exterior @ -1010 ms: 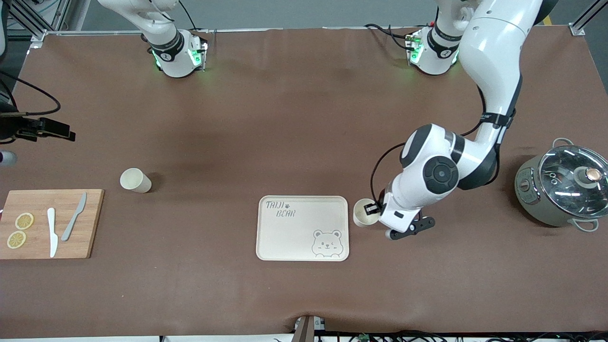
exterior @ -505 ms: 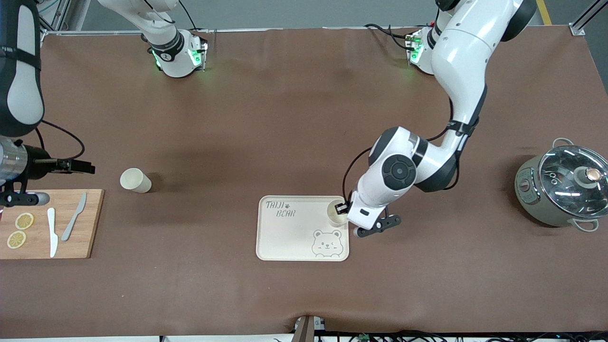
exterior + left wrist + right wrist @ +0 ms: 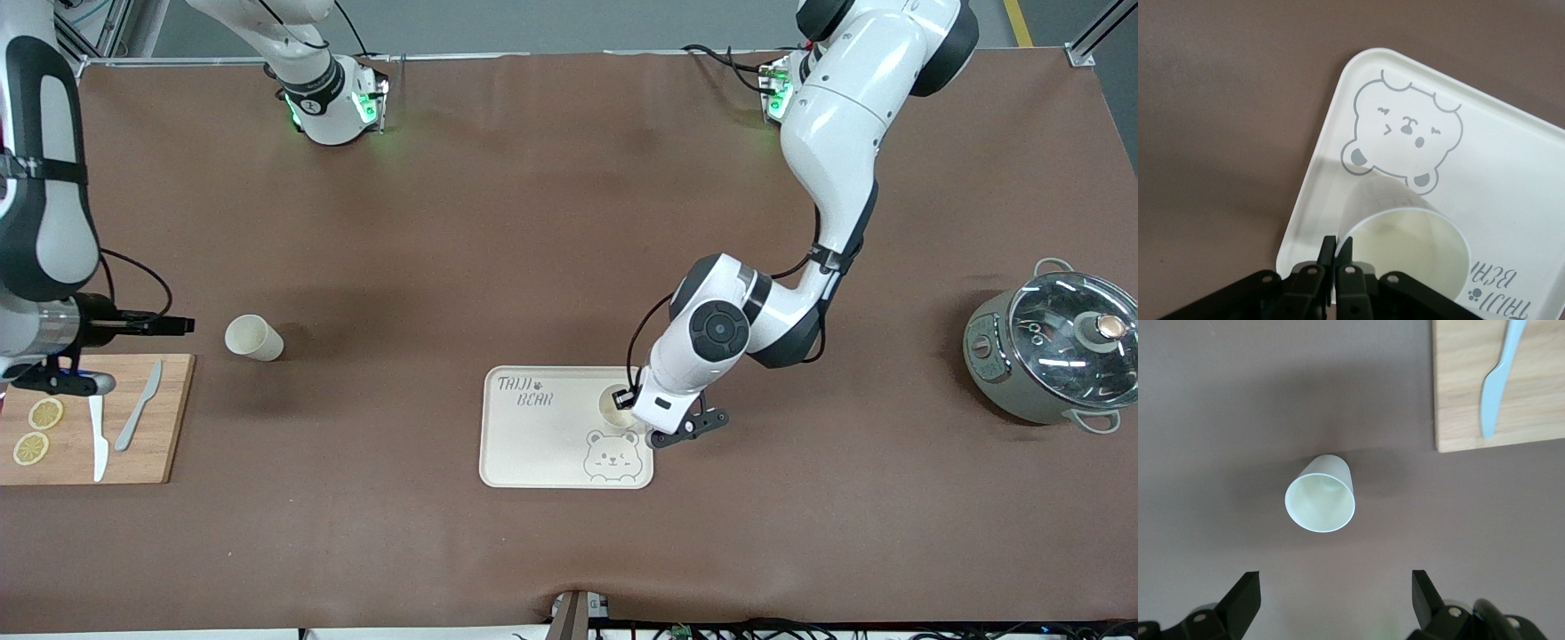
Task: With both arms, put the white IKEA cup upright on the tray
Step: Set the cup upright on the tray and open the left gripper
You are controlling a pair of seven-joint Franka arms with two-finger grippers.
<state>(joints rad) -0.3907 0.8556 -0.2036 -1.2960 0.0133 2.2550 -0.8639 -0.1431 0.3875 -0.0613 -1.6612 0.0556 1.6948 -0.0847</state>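
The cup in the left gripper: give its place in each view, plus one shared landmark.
Front view: cup over the tray, above the bear-face drawing, held at its rim by the left gripper.
Left wrist view: cup next to the bear drawing.
Right wrist view: not in it; the cup there is a second cup.
Shared landmark: the bear drawing.

tray (image 3: pixel 542 444): cream, showing grey bear face and lettering
cups (image 3: pixel 252 338): off-white
table (image 3: pixel 498 222): brown
cutting board (image 3: pixel 169 418): showing light wood grain
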